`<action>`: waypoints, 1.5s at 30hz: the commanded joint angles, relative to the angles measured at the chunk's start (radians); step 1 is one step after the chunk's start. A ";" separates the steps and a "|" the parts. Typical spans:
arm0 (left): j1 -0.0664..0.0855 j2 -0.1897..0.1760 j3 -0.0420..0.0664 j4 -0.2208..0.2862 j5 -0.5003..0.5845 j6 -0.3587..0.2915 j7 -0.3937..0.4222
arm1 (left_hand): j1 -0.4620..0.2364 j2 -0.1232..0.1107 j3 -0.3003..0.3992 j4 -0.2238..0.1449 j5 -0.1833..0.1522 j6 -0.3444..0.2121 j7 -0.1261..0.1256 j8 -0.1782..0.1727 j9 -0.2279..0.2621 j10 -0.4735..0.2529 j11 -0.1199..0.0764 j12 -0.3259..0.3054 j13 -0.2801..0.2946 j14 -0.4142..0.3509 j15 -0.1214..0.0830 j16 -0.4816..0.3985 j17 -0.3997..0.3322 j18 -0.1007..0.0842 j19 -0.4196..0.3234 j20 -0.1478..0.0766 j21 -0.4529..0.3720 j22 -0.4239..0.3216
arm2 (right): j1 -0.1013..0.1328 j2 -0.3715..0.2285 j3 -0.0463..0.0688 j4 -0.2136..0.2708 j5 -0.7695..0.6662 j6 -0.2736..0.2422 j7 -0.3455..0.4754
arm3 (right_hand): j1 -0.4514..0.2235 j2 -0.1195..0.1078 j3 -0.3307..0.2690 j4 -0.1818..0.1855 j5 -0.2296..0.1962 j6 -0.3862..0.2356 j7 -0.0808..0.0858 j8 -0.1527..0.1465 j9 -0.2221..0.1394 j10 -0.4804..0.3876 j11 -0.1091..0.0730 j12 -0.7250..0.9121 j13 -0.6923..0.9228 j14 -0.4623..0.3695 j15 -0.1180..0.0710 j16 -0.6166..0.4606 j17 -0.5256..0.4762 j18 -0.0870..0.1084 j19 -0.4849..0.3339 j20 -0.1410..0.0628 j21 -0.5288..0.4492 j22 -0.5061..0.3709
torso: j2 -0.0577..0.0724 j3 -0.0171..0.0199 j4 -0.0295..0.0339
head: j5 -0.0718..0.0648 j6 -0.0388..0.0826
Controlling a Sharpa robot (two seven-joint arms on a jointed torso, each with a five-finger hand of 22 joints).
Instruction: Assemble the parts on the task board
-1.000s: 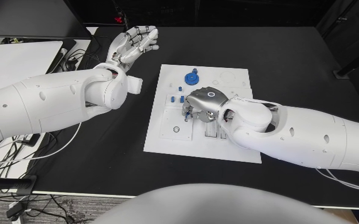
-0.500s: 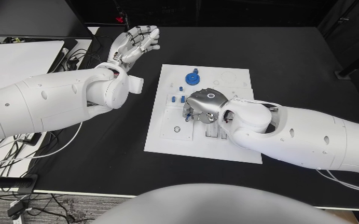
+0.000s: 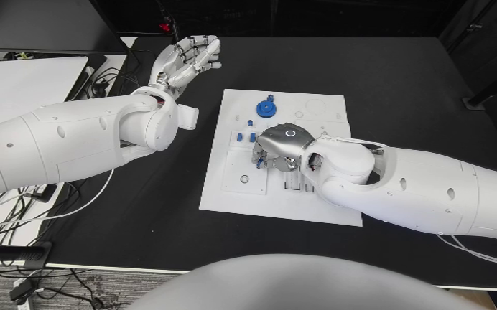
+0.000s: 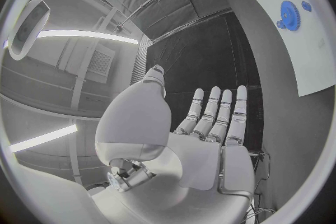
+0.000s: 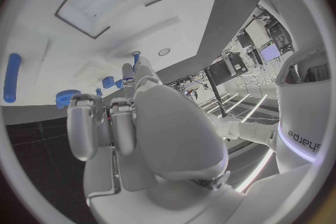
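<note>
Task board (image 3: 311, 202): white plate lying flat at the middle of the black tabletop (image 3: 414, 87), long axis running away from the robot.

Parts: a blue gear (image 3: 266, 108) stands on the far section of the board, with a small blue piece just beyond it. The left wrist view shows the same gear (image 4: 290, 14) on the board's far corner. Small blue pegs (image 3: 246, 137) stand in a short cluster at the board's middle, toward its left edge. In the right wrist view a blue cylinder (image 5: 12, 77) lies on the board, and a low blue round piece (image 5: 68, 98) and small blue pegs (image 5: 108, 82) sit close by the fingertips (image 5: 135, 59).

Right hand (image 3: 279, 148): over the board's middle, back of the hand up, fingers curled down toward the plate. The peg cluster lies just beside it on the left; the gear is near it on the far side, apart. The hand's own back hides the fingertips in the head view, and the wrist view does not settle it either: cannot tell whether it holds a part.

Left hand (image 3: 187, 59): raised above the bare tabletop, off the board's far-left corner, well apart from all parts. Palm showing, fingers straight and spread, holding nothing (image 4: 210, 123).
</note>
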 commanded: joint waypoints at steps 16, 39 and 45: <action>0.001 0.002 0.001 0.000 0.001 0.008 0.115 | 0.003 0.014 0.008 0.000 -0.005 -0.008 0.153 0.005 -0.002 -0.010 0.001 0.009 -0.002 -0.010 0.002 0.005 -0.004 -0.008 0.004 0.000 0.005 -0.002 | 0.001 0.008 0.000 0.000 -0.019 0.046 -0.014 | -0.005 -0.006 0.014 0.002 0.003 -0.002 0.008 -0.013 0.000 -0.010 0.008 -0.003 0.001 0.104 0.008 0.002 0.261 0.003 0.066 0.012 -0.006 0.238 | 0.000 -0.0002 0.0004 | -0.005 0.000; 0.001 -0.001 0.001 0.002 0.001 0.006 0.114 | 0.005 0.027 0.012 -0.001 -0.004 -0.011 0.153 0.010 -0.005 -0.014 0.001 0.017 -0.005 -0.012 0.003 0.011 -0.010 -0.009 0.004 0.000 0.006 -0.003 | -0.003 0.010 0.000 0.007 -0.073 0.063 -0.011 | -0.155 -0.072 -0.019 0.009 -0.005 -0.102 -0.030 -0.066 -0.006 -0.086 0.026 0.000 0.003 0.095 0.023 -0.018 0.223 0.011 0.049 0.026 -0.036 0.227 | 0.000 -0.0002 -0.0001 | -0.008 0.000; 0.001 -0.002 0.001 0.002 0.001 0.006 0.114 | 0.005 0.027 0.012 -0.001 -0.004 -0.011 0.153 0.010 -0.005 -0.014 0.001 0.017 -0.005 -0.012 0.003 0.011 -0.010 -0.009 0.004 0.000 0.006 -0.003 | -0.004 0.004 0.000 0.011 -0.058 -0.022 0.016 | -0.216 -0.089 -0.044 0.008 -0.005 -0.150 -0.045 -0.065 -0.005 -0.096 0.024 0.002 0.005 0.092 0.020 -0.026 0.209 0.014 0.042 0.025 -0.050 0.221 | 0.000 -0.0002 -0.0009 | -0.011 0.000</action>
